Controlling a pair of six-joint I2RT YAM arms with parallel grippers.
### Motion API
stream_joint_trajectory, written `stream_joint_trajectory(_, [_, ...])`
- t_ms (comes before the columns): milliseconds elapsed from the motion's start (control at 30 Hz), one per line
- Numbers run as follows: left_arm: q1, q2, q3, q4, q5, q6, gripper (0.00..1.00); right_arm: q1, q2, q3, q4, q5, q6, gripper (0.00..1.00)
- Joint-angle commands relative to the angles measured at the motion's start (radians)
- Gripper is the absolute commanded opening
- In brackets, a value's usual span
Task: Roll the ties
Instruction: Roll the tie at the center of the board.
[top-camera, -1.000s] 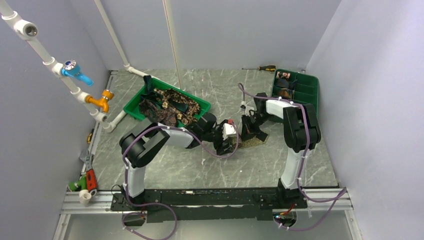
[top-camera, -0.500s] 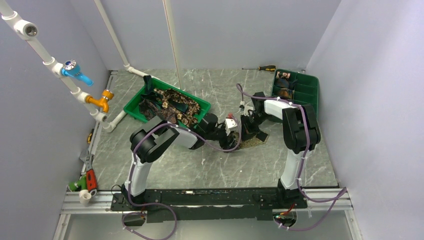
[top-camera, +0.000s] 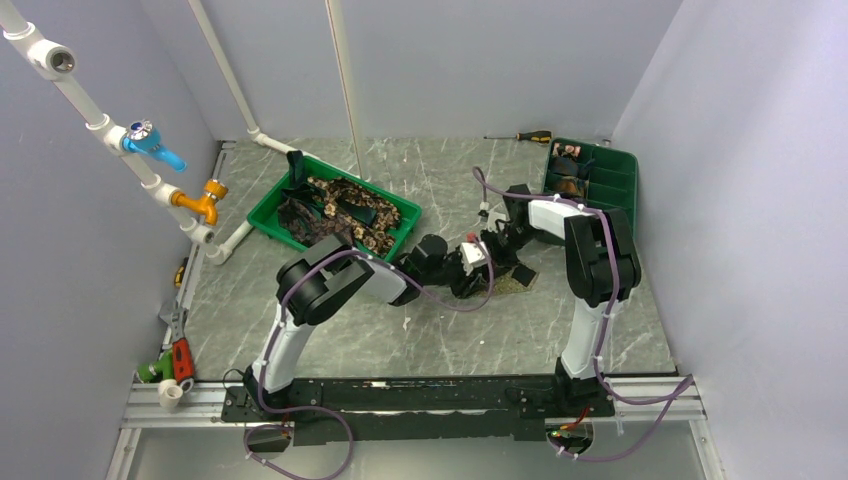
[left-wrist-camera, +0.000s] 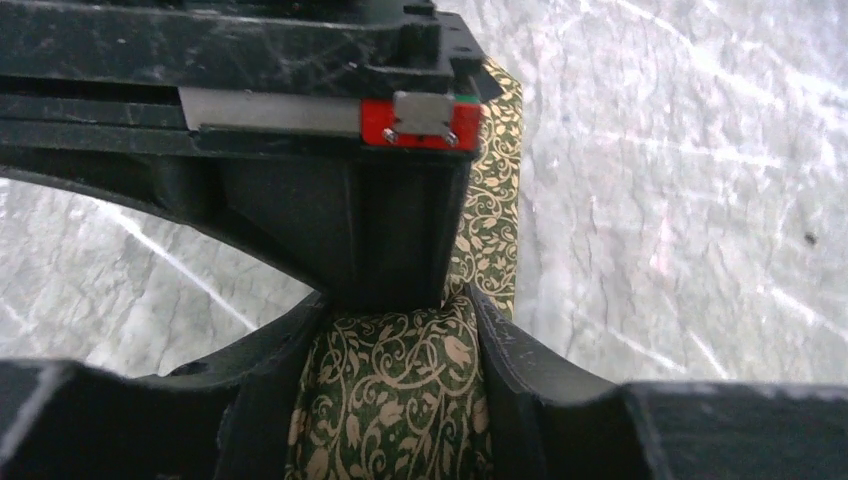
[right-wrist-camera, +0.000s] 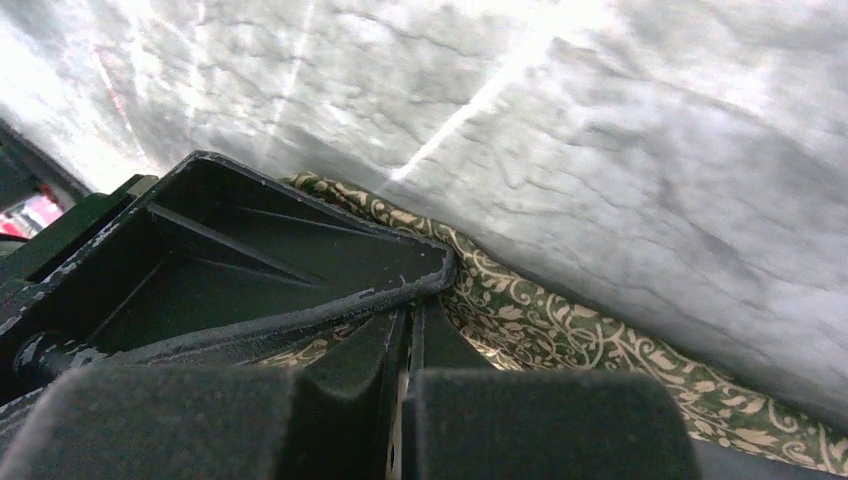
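An olive-green tie with a tan vine pattern (top-camera: 515, 284) lies on the grey marble table at centre right. My left gripper (top-camera: 478, 272) reaches in from the left, and its fingers (left-wrist-camera: 520, 350) are shut on a bulging fold of the tie (left-wrist-camera: 395, 390). My right gripper (top-camera: 497, 262) stands upright over the same spot, its black body (left-wrist-camera: 330, 200) directly ahead in the left wrist view. In the right wrist view its jaws (right-wrist-camera: 410, 320) are pressed together on the tie (right-wrist-camera: 560, 330), touching a left finger (right-wrist-camera: 250, 260).
A green tray (top-camera: 400, 205) at back left holds a heap of loose ties (top-camera: 335, 212). A green compartment tray (top-camera: 615, 180) at back right holds coiled ties (top-camera: 570, 185). A screwdriver (top-camera: 525, 136) lies just left of its back left corner. Pipes with valves (top-camera: 150, 145) and hand tools (top-camera: 175, 360) line the left side.
My left arm has stretched to the right, bringing its gripper up against the right gripper at the tie. The right gripper has shifted only slightly.
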Motion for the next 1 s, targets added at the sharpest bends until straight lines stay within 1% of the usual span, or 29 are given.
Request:
stream_joint_trajectory(0, [0.013, -0.039, -0.142, -0.183, -0.044, 0.186, 0.27, -0.012, 0.011, -0.005, -0.032, 0.024, -0.067, 0.05])
stream_joint_trajectory(67, [0.029, -0.058, -0.179, -0.243, -0.023, 0.216, 0.26, -0.054, -0.013, 0.021, -0.083, -0.034, -0.095, 0.15])
stream_joint_trajectory(133, [0.041, -0.064, -0.194, -0.278, -0.008, 0.230, 0.27, -0.092, -0.046, 0.035, -0.124, -0.108, -0.119, 0.30])
stream_joint_trajectory(167, [0.042, -0.065, -0.193, -0.293, -0.001, 0.236, 0.27, -0.103, -0.062, 0.035, -0.137, -0.144, -0.124, 0.36])
stream_joint_trajectory(233, [0.043, -0.062, -0.178, -0.319, 0.010, 0.237, 0.27, -0.104, -0.088, 0.032, -0.160, -0.223, -0.140, 0.46])
stream_joint_trajectory(300, [0.045, -0.060, -0.165, -0.324, 0.017, 0.227, 0.27, -0.100, -0.099, 0.019, -0.148, -0.313, -0.128, 0.52])
stream_joint_trajectory(367, [0.043, -0.057, -0.149, -0.338, 0.024, 0.211, 0.27, -0.080, -0.086, 0.013, -0.129, -0.368, -0.110, 0.55])
stream_joint_trajectory(500, [0.044, -0.058, -0.142, -0.338, 0.044, 0.201, 0.28, -0.034, -0.065, 0.013, -0.062, -0.393, -0.065, 0.56])
stream_joint_trajectory(600, [0.045, -0.056, -0.132, -0.351, 0.055, 0.204, 0.28, -0.006, -0.044, 0.033, -0.029, -0.393, -0.063, 0.58])
stream_joint_trajectory(733, [0.046, -0.061, -0.129, -0.361, 0.067, 0.217, 0.28, 0.003, -0.012, 0.028, 0.018, -0.364, -0.042, 0.58])
stream_joint_trajectory(800, [0.047, -0.059, -0.124, -0.371, 0.072, 0.217, 0.29, 0.003, -0.004, 0.017, 0.049, -0.368, -0.023, 0.53])
stream_joint_trajectory(833, [0.049, -0.059, -0.121, -0.376, 0.075, 0.216, 0.29, 0.003, 0.003, 0.010, 0.057, -0.363, -0.020, 0.46])
stream_joint_trajectory(867, [0.051, -0.058, -0.119, -0.377, 0.075, 0.215, 0.29, 0.005, 0.011, 0.006, 0.054, -0.353, -0.029, 0.37])
stream_joint_trajectory(933, [0.056, -0.058, -0.115, -0.382, 0.087, 0.212, 0.29, 0.001, 0.030, 0.000, 0.033, -0.302, -0.052, 0.04])
stream_joint_trajectory(967, [0.059, -0.058, -0.113, -0.386, 0.094, 0.212, 0.31, -0.005, 0.038, -0.005, 0.021, -0.272, -0.067, 0.00])
